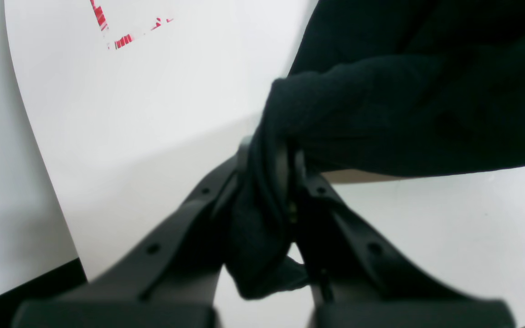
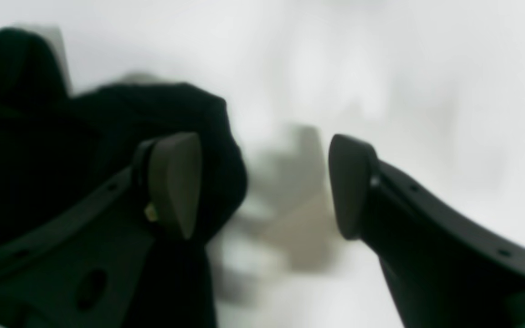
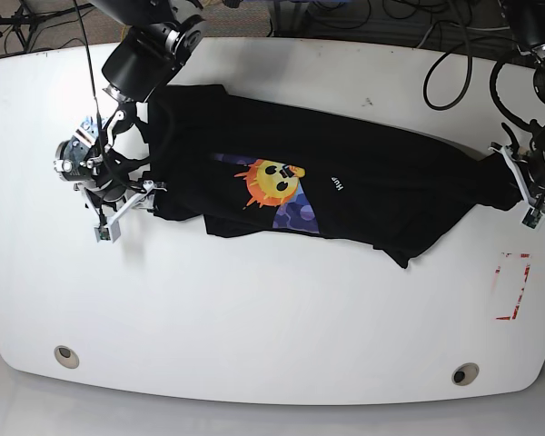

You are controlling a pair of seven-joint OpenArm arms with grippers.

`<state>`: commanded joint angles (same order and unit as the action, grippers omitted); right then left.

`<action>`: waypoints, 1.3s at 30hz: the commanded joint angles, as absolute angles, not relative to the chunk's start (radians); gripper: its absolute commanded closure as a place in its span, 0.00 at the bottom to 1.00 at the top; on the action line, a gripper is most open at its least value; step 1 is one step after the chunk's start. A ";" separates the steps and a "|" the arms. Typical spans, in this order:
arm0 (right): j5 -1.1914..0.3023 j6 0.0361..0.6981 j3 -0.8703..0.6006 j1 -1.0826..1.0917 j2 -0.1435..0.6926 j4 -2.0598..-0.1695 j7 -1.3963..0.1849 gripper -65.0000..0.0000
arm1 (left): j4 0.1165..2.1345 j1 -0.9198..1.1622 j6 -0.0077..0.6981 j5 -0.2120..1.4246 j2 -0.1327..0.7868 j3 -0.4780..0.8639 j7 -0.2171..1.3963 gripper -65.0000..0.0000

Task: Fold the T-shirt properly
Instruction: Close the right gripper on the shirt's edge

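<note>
- Shirt (image 3: 345, 195) lies stretched across the far half of the bench (image 3: 254, 318), long axis running left-right in base view, slightly slanted: left end nearer the far edge, right end lower.
- Print faces up: emoji (image 3: 272, 180) roughly mid-shirt, white lettering just beside it to the right.
- L gripper (image 1: 285, 182) clamped on a bunched black fold at the shirt's end by the bench's right edge; cloth wedged between both fingers, a lump hanging out below them. Cloth looks pulled taut toward this end.
- R gripper (image 2: 262, 182) spread wide, nothing between the pads; black cloth sits behind and beside one finger (image 2: 173, 182). Touching or not: can't tell, wrist view blurred.
- In base view the R gripper (image 3: 118, 204) sits at the shirt's left end, close to the bench's left edge.
- Shirt's near hem uneven: a corner (image 3: 400, 259) points toward the near edge, right of centre.
- Open room: whole near half of bench bare white, near-left to near-right corner. Two round holes (image 3: 65, 355) near the near edge.
- Red marking (image 3: 513, 286) near the right edge, apart from the cloth.
- Cables (image 3: 454, 64) lie at the far-right corner.
</note>
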<state>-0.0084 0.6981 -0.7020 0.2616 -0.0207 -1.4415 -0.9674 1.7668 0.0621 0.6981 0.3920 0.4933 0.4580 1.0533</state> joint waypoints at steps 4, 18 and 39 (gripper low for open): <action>-0.068 0.698 -0.702 0.263 -0.016 -1.463 -1.007 0.36 | 1.767 0.062 0.698 0.390 0.493 0.458 1.053 0.97; -0.114 0.698 -0.697 0.268 -0.036 -1.448 -1.038 0.36 | 1.767 0.062 0.698 0.390 0.493 0.458 1.053 0.97; -0.107 0.698 -0.694 0.263 -0.076 -1.389 -1.003 0.46 | 1.764 0.062 0.698 0.390 0.493 0.458 1.053 0.97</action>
